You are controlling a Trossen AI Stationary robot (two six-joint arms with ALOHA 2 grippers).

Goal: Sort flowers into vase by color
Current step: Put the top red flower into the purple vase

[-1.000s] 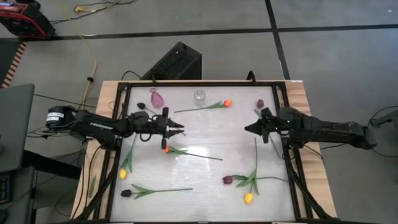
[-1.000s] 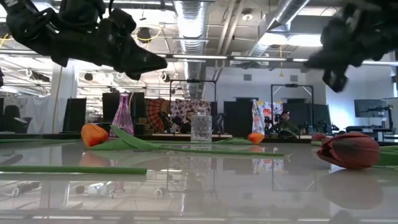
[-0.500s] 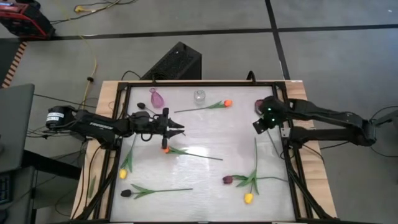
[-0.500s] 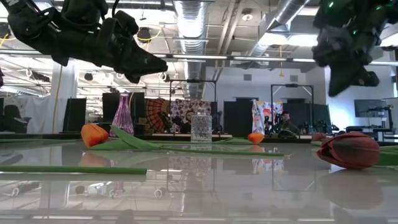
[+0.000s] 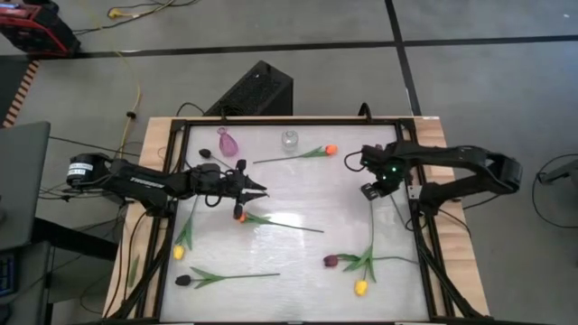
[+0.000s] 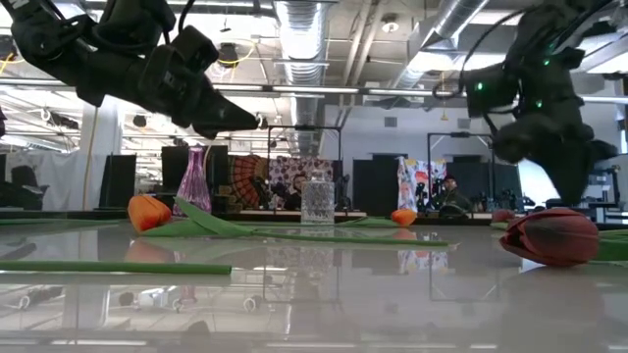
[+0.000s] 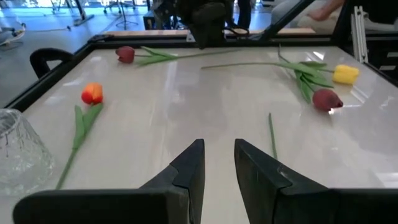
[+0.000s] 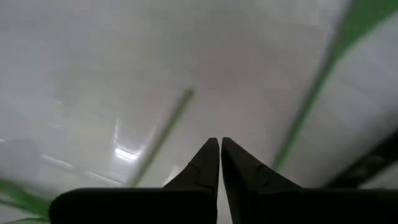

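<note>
Reaching for a first stem looks to be the step in hand; no tulip is in a vase yet. Right gripper [image 5: 371, 190] hangs over the table's right side, tilted downward, fingers pressed nearly together and holding nothing. Its wrist view shows the fingertips just above a thin green stem [image 8: 163, 138] on the white tabletop [image 5: 307, 194], apart from it. That stem likely belongs to the yellow tulip [image 5: 361, 287] whose stalk runs up the right side, crossed by a maroon tulip [image 5: 330, 261].

Left gripper [image 5: 256, 191] hovers left of centre, fingers slightly parted, empty. An orange tulip [image 5: 241, 217] lies just below it, stem trailing right.

Others: orange tulip [image 5: 330, 149] near the clear glass vase [image 5: 289, 140] at the far edge; pink vase [image 5: 227, 143] left of it; maroon head [image 5: 377, 151] far right; yellow tulip [image 5: 179, 252] and dark tulip [image 5: 183, 280] near left.

Judgement: next move calls for the right fingers to spread, straddle the stem, then drop and close. The stem is thin and lies flat, so a slip is possible.
</note>
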